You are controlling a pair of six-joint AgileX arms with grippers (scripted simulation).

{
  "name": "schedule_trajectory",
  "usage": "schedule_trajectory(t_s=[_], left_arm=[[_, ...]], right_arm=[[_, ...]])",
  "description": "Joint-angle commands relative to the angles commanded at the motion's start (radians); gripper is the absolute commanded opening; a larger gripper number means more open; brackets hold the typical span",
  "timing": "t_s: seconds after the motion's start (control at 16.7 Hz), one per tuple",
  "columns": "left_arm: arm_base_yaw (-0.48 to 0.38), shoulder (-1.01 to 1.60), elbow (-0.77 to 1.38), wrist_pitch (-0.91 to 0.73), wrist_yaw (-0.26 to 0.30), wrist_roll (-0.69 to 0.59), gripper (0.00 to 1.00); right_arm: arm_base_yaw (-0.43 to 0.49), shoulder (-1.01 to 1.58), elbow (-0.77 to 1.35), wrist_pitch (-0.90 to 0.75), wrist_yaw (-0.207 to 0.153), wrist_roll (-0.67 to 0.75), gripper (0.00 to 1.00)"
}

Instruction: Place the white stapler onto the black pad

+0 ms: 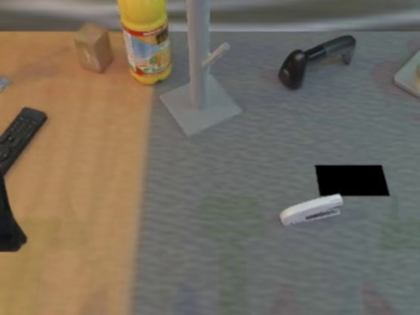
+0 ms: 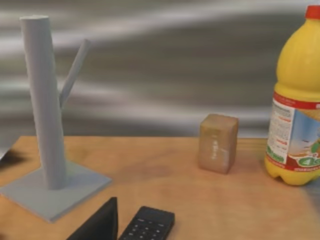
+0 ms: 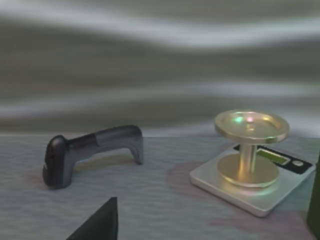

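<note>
White stapler (image 1: 311,210) flat, just below black pad (image 1: 352,180).

At the far edge of the table I see a yellow juice bottle (image 1: 145,41) standing upright, with a small tan block (image 1: 92,47) just beside it on its left. A grey stand (image 1: 199,72) (square base, upright post, one angled peg) sits right of the bottle. A dark barcode scanner (image 1: 315,59) lies further right. A black remote control (image 1: 18,134) rests near the left edge. A kitchen scale (image 3: 252,170) carries a brass-coloured pedestal dish.
</note>
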State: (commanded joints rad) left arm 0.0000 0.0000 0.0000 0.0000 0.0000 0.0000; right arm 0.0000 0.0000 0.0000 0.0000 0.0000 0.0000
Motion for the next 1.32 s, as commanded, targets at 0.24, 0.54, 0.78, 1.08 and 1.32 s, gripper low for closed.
schedule_trajectory(t_s=[0.24,0.54,0.78,1.08,1.32], left_arm=[[0.0,0.0,0.0,0.0,0.0,0.0,1.0],[0.0,0.0,0.0,0.0,0.0,0.0,1.0],[0.0,0.0,0.0,0.0,0.0,0.0,1.0],[0.0,0.0,0.0,0.0,0.0,0.0,1.0],[0.0,0.0,0.0,0.0,0.0,0.0,1.0]], right_arm=[[0.013,0.031,0.03,-0.024,-0.002,-0.027,1.0],[0.095,0.294,0.277,-0.201,-0.006,-0.226,1.0],[0.188,0.685,0.573,-0.422,-0.004,-0.47,1.0],[0.316,1.238,0.957,-0.729,0.0,-0.799,1.0],[0.408,1.594,1.233,-0.943,0.001,-1.031,1.0]])
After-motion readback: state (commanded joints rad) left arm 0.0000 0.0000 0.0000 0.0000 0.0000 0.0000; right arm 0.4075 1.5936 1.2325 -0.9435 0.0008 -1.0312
